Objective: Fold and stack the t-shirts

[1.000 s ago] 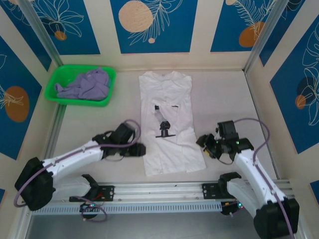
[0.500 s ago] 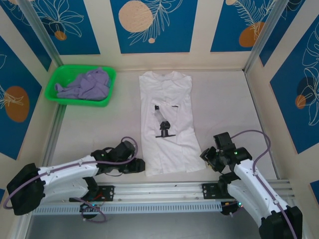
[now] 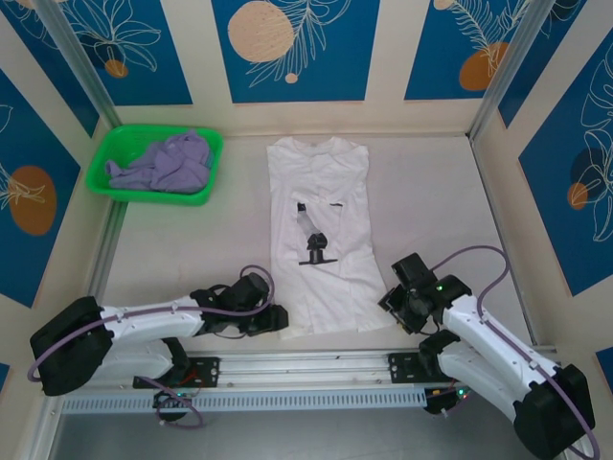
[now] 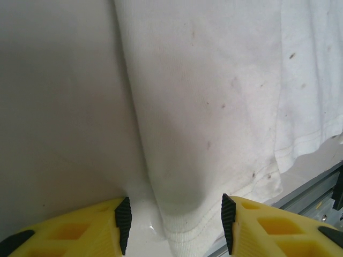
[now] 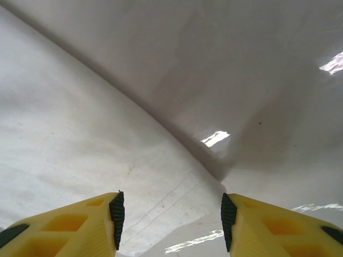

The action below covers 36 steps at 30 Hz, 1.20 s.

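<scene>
Blue-and-cream patterned panels wall in a pale grey table [image 3: 431, 192].

Left gripper [image 3: 278, 316]: jaws apart, gripping nothing. In the left wrist view the gripper [image 4: 174, 219] sits low at the near-left hem corner of the white t-shirt [image 4: 214, 107], and that corner lies between the yellow fingers [image 4: 80, 227]; whether the pads touch the cloth cannot be told.

Right gripper [image 3: 391, 299]: jaws likewise spread and unloaded, at the shirt's near-right corner. In the right wrist view the gripper [image 5: 171, 219] faces the cloth edge [image 5: 80, 160], with a stitched hem line running between the fingers.

White t-shirt [image 3: 321, 220]: flat on the table, sides folded in to a narrow strip, collar at the far end, black-and-grey print [image 3: 314, 240] facing up.

Green basket [image 3: 105, 177]: far-left of the white t-shirt, well apart from it. Holds the lavender t-shirt [image 3: 168, 163], crumpled in a heap.
</scene>
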{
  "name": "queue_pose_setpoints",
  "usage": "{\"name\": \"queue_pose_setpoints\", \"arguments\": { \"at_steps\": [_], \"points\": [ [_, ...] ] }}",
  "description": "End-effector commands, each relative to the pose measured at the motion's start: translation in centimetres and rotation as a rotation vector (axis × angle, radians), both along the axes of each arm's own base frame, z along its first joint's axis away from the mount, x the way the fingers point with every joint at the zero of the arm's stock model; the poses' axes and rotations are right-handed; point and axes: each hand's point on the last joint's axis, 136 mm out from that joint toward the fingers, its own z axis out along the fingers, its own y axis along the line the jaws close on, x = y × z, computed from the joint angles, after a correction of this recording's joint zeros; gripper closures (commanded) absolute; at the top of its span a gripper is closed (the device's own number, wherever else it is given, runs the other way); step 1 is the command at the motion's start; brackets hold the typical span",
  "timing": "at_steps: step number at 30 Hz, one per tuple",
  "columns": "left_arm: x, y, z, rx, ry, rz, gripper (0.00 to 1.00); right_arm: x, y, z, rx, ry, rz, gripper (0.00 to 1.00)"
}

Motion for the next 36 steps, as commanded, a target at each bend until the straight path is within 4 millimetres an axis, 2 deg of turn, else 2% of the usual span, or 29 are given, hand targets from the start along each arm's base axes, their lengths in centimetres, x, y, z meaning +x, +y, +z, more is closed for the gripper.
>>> {"name": "queue_pose_setpoints", "arguments": {
  "at_steps": [1,11,17,22,24,27,34,36],
  "points": [
    [0.2,-0.8,0.1,-0.037,-0.011,0.011,0.53,-0.9,-0.3,-0.9,0.005,0.015,-0.132,0.46],
    [0.2,-0.4,-0.5,-0.017,0.005,0.036,0.60,-1.1,-1.1,-1.3,-0.055,-0.010,-0.190,0.44],
    [0.3,-0.7,-0.8,-0.025,0.012,0.036,0.68,-0.6,-1.5,-1.6,-0.082,-0.019,-0.208,0.49],
    [0.3,-0.5,-0.9,-0.011,0.008,0.043,0.73,-0.1,-1.2,-2.1,-0.060,-0.032,-0.190,0.61],
    [0.3,-0.6,-0.9,-0.014,0.010,0.040,0.74,0.0,-1.1,-2.2,-0.054,-0.035,-0.181,0.69],
    [0.4,-0.6,-0.9,-0.008,0.010,0.036,0.80,0.0,-1.0,-2.3,-0.047,-0.039,-0.170,0.80],
    [0.5,-0.4,-0.9,0.011,0.000,0.028,1.00,-0.4,-0.1,-2.6,-0.016,-0.025,-0.124,0.96],
    [0.4,-0.1,-0.6,0.037,-0.008,0.008,1.00,-0.7,0.2,-2.5,-0.015,-0.015,-0.112,1.00]
  ]
}}
